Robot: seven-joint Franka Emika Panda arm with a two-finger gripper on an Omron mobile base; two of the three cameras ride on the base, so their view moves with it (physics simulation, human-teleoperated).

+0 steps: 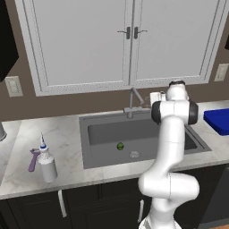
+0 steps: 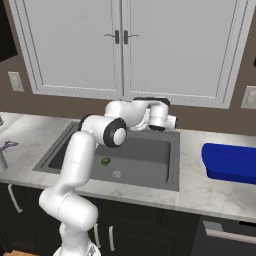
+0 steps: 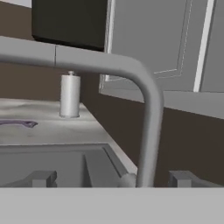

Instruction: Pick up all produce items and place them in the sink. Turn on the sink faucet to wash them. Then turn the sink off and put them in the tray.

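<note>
Right in front of my hand camera I see the grey sink faucet. Its pipe goes up from 6 o'clock, bends, and runs away to 9 o'clock. My two finger tips poke up at the bottom, wide apart, one on each side of the pipe. The dark sink is at 7 o'clock. A silver can stands on the counter at 10 o'clock, and a purple tool lies at 9 o'clock. White cabinet doors are at 1 o'clock.

Arm hides faucet; tray cut off.
</note>
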